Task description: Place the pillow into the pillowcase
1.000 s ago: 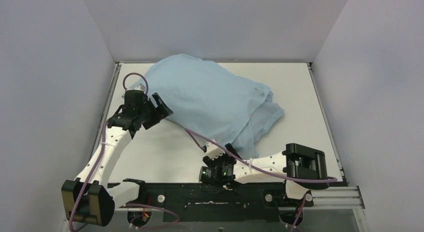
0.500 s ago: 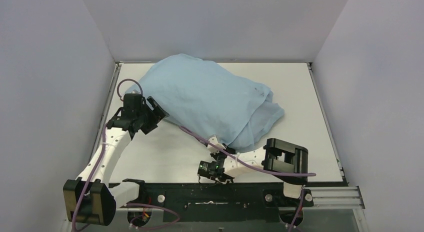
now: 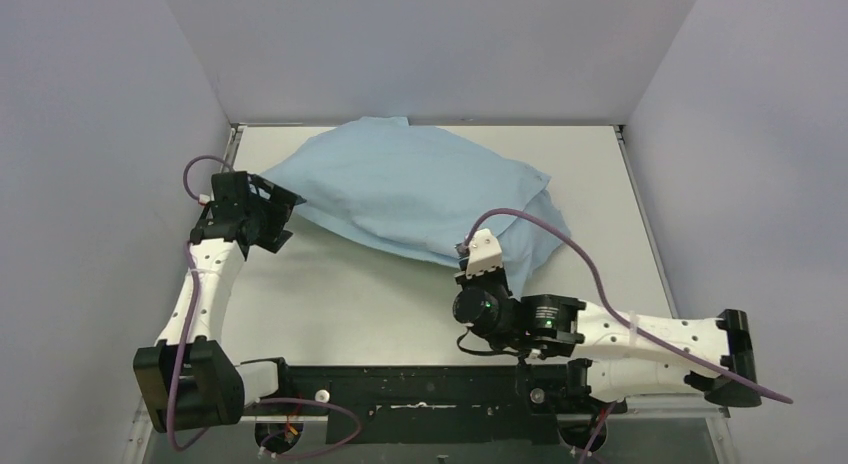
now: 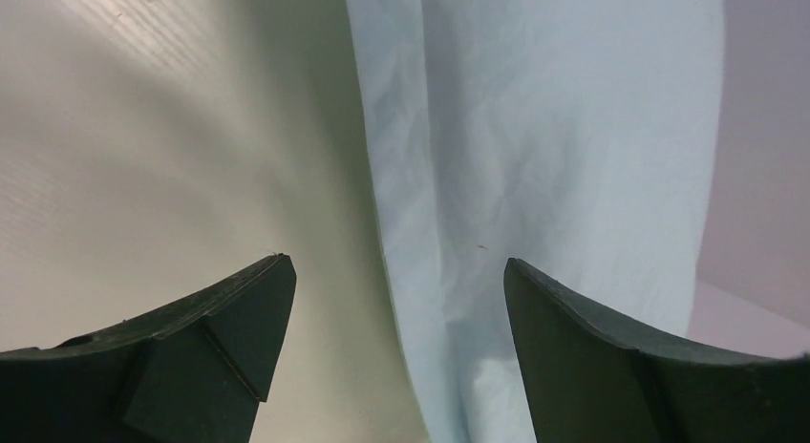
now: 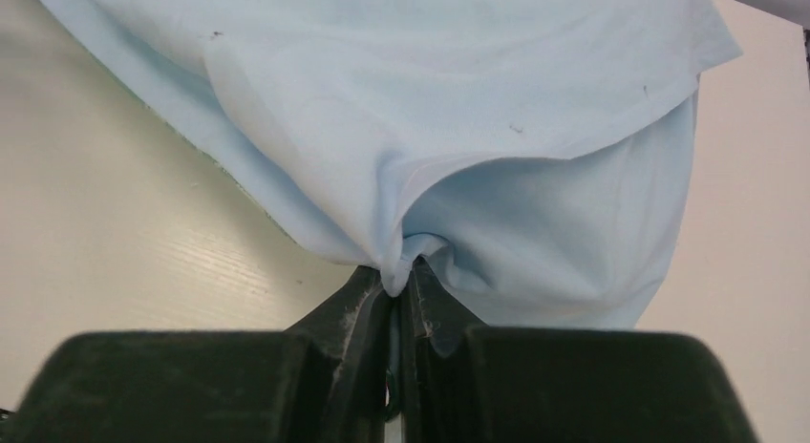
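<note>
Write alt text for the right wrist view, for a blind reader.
The right tool is shut on a pinched fold of the light blue pillowcase, which fans out from the grip across the upper frame. Pale table shows on either side.

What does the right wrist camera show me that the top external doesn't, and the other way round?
Right wrist only: the right gripper shut on a pinched fold of the pillowcase. Top external only: the left gripper, open beside the cloth's left end, and the whole bundle's outline. Both: light blue cloth lying on the table.
</note>
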You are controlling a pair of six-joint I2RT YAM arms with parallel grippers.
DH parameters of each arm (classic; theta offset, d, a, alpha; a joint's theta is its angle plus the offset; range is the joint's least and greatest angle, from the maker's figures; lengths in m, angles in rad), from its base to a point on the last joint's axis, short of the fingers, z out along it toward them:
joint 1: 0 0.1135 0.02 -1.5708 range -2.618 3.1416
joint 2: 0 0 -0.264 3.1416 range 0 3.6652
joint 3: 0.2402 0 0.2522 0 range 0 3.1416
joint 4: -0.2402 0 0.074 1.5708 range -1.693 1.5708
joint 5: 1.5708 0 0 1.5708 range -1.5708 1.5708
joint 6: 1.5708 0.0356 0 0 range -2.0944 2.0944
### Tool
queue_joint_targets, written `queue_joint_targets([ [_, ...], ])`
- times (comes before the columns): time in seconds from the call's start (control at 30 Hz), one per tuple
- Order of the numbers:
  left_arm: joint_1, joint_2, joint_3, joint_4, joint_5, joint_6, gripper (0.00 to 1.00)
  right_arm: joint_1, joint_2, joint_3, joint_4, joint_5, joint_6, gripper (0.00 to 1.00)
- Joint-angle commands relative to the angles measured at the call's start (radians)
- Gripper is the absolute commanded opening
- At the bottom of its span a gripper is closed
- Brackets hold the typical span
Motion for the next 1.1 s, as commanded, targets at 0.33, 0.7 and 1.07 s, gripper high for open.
queue_joint_targets([
  [0.33, 0.011, 0.098, -0.06, 0.455, 0.128, -0.006, 0.83, -0.031, -0.184, 0.017, 0.072, -0.021, -0.127, 0.0],
  [0.7, 0.011, 0.18, -0.142, 0.614, 0.135, -0.063, 0.76, -0.075, -0.179, 0.007, 0.113, -0.057, -0.159, 0.0],
  [1.07, -0.002, -0.015, -0.07, 0.673, 0.075, -0.081, 0.0, -0.133, -0.29, 0.066, -0.002, 0.036, -0.227, 0.0],
])
